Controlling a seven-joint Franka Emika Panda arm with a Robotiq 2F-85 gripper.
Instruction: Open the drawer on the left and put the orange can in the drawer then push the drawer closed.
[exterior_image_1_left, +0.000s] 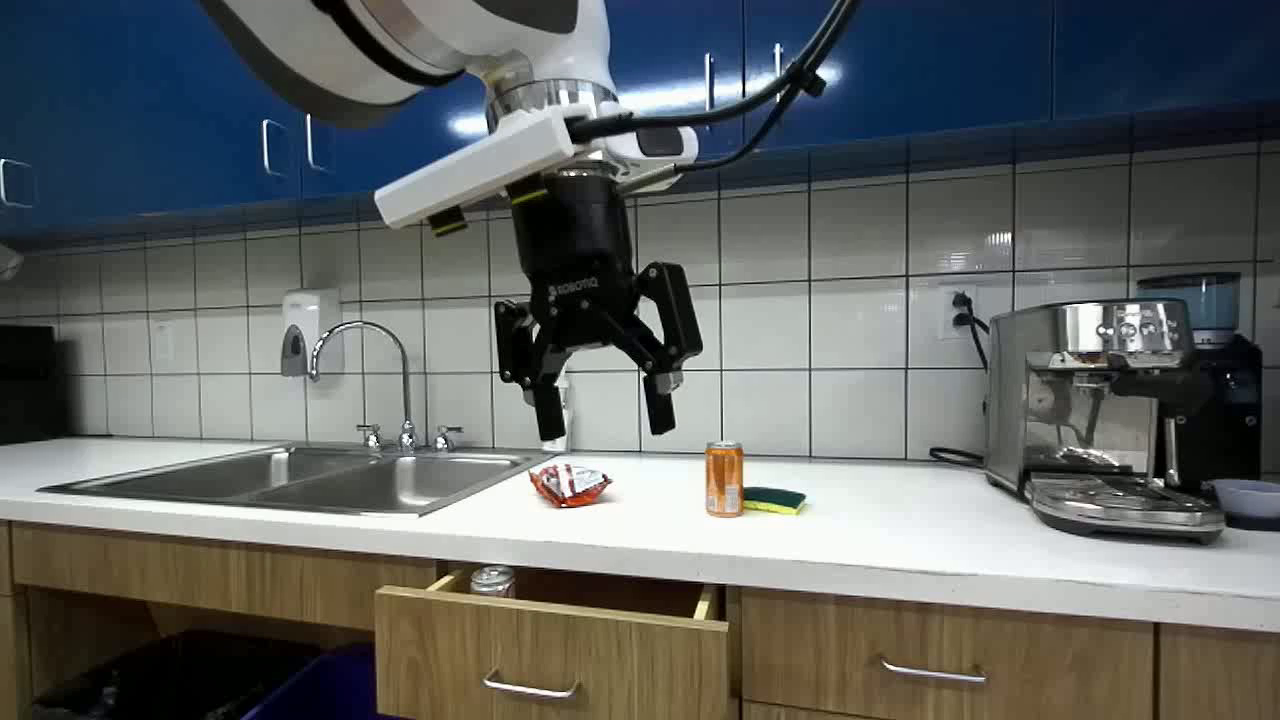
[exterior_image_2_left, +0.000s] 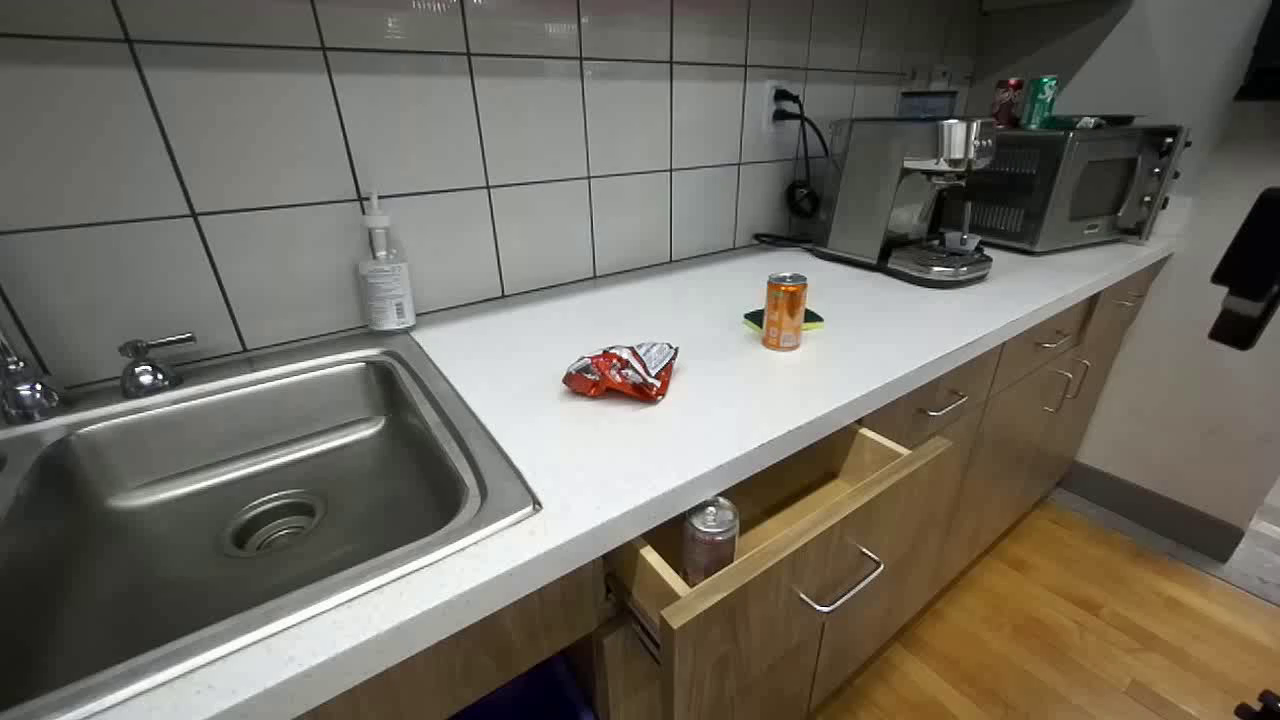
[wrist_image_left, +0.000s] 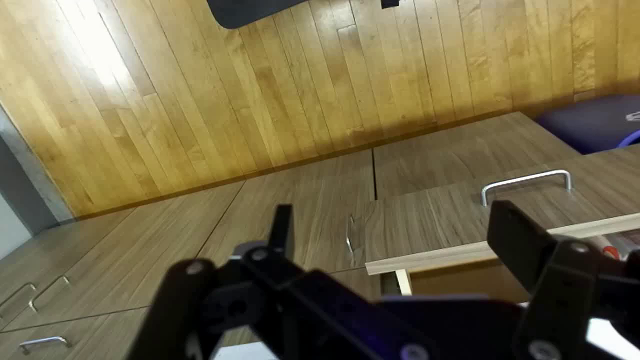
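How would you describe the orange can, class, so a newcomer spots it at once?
On the white counter, look between sink and coffee machine. The orange can stands there beside a green-and-yellow sponge. Unlike that flat sponge and the crumpled red wrapper, it is an upright orange cylinder.

- Orange cylindrical metal can (exterior_image_2_left: 785, 318) carries pale lettering.
- Flat yellow sponge (exterior_image_1_left: 775, 500) shows dark green upper side.
- Crumpled red foil wrapper (exterior_image_2_left: 622, 375) shows silver patches.
- Wide brown wooden drawer (exterior_image_1_left: 550, 648) shows streaked grain.
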